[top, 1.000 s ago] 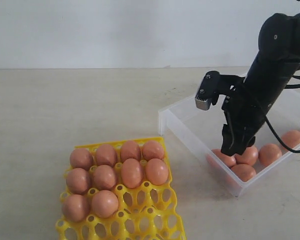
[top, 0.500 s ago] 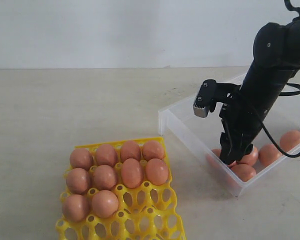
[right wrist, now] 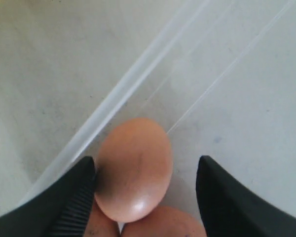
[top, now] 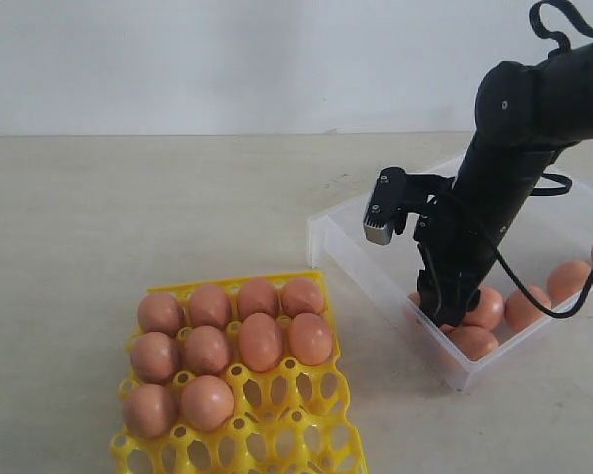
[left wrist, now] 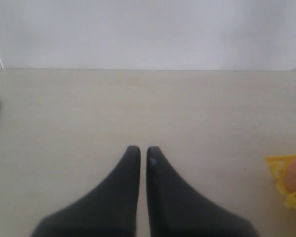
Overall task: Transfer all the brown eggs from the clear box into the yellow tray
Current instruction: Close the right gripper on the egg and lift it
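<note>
Our right end effector (top: 442, 314) is down inside the clear box (top: 356, 265), at its near corner, where a handful of brown eggs (top: 486, 308) lie clustered. Its jaws stand wide around one egg (right wrist: 133, 168). One finger (right wrist: 74, 197) touches the shell's side and the other is clear of it, so nothing is gripped yet. Ten more sit in the yellow tray (top: 287, 415) on the table (top: 128, 217), and the tray's front cups are free. Our left end effector (left wrist: 143, 149) hangs over bare table with its fingers almost together, holding nothing. We judge the egg light, stiff but brittle, and smooth enough to slip. We would close gently across its widest part, pads on opposite flanks, squeezing only enough to lift. Neighbouring eggs lie against it, so a crooked pinch may roll it or knock shells together.
</note>
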You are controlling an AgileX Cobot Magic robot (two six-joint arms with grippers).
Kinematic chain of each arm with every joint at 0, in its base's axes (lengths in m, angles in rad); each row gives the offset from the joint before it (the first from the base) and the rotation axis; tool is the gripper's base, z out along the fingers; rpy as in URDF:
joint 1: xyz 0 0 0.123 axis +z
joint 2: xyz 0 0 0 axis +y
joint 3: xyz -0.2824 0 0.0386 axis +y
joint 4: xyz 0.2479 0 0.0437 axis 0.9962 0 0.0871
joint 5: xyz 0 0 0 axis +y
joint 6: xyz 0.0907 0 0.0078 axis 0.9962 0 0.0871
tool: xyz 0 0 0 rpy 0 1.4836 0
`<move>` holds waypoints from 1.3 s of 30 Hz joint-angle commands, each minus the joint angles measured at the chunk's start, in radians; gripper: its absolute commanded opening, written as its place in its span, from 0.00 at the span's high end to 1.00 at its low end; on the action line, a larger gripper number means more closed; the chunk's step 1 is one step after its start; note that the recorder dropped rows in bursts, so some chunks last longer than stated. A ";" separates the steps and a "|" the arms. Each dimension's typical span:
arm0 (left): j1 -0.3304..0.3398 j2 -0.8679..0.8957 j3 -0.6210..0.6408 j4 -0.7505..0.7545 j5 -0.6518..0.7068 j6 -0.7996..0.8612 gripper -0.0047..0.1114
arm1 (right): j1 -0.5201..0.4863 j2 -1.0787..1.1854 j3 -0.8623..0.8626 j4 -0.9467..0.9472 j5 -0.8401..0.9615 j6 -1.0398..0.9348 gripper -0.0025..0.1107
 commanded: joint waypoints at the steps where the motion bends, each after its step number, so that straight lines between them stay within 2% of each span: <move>1: 0.003 -0.002 -0.001 -0.005 -0.007 0.007 0.92 | 0.001 -0.002 -0.004 0.012 -0.004 -0.008 0.50; 16: 0.003 -0.002 -0.001 -0.005 -0.007 0.007 0.92 | 0.001 0.077 -0.004 0.035 -0.031 0.076 0.52; 18: 0.003 -0.002 -0.001 -0.005 -0.007 0.007 0.92 | 0.001 0.077 -0.004 0.035 -0.055 0.103 0.60; 23: 0.003 -0.002 -0.001 -0.005 -0.007 0.007 0.92 | 0.001 0.077 -0.004 0.035 -0.092 0.213 0.98; 32: 0.003 -0.002 -0.001 -0.005 -0.007 0.007 0.92 | -0.001 0.064 -0.004 0.036 -0.145 0.462 0.98; 36: 0.003 -0.002 -0.001 -0.005 -0.007 0.007 0.92 | -0.001 0.000 0.000 0.036 -0.264 0.624 0.98; 39: 0.003 -0.002 -0.001 -0.005 -0.007 0.007 0.92 | -0.001 -0.097 0.065 0.045 -0.461 0.766 0.98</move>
